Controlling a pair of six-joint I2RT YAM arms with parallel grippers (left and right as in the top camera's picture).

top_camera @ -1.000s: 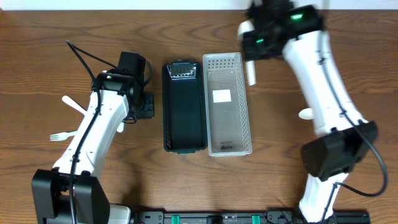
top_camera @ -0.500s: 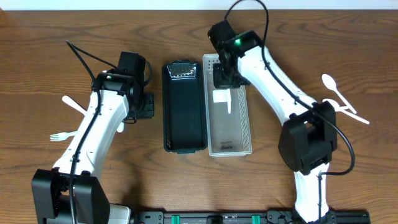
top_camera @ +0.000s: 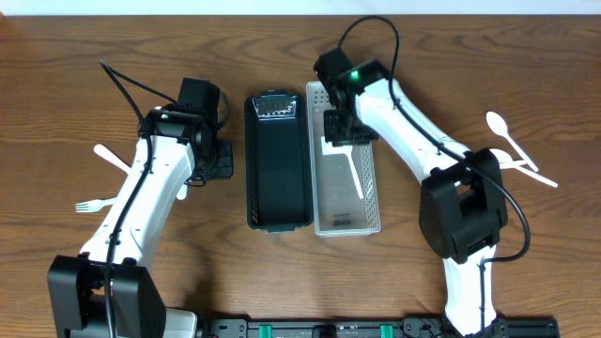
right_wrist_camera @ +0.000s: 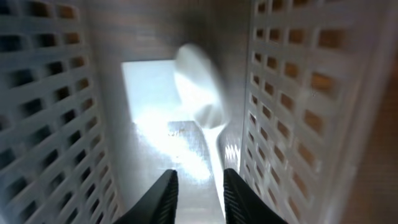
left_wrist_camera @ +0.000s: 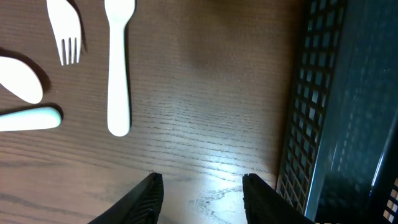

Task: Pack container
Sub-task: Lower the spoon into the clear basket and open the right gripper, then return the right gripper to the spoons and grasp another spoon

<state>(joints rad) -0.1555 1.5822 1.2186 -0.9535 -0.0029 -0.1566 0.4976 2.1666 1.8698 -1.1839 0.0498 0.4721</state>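
We find the right jaws lowered into the white basket (top_camera: 368, 211), toward its far end in the overhead view. The right wrist view shows what the overhead cannot. The two fingers (right_wrist_camera: 165, 196) stand parted. A blurred white spoon (right_wrist_camera: 199, 87) lies on the basket floor, its bowl away from the jaws and its handle running back between them. The gap is wider than the handle, so we judge these jaws released; whether the handle touches either finger we cannot tell. From overhead the spoon (top_camera: 355, 174) shows only as a pale strip slanting across the basket floor.

The black basket (top_camera: 278, 178) lies just beside the white one on its left, their long sides parallel. The left jaws hang beside its left wall, over bare tabletop (top_camera: 282, 282). In the left wrist view their fingers (left_wrist_camera: 146, 199) stand apart with only wood grain between them, so these jaws are released and hold nothing. The black basket's lattice wall (left_wrist_camera: 311, 106) fills the right edge of that view.

The same view shows a fork (left_wrist_camera: 65, 25) and three other pale pieces lying close together on the wood. Overhead shows left cutlery (top_camera: 94, 205) beyond the left arm; whether these are the same pieces we cannot tell. Only overhead shows the right cutlery (top_camera: 498, 124), well apart from both baskets.
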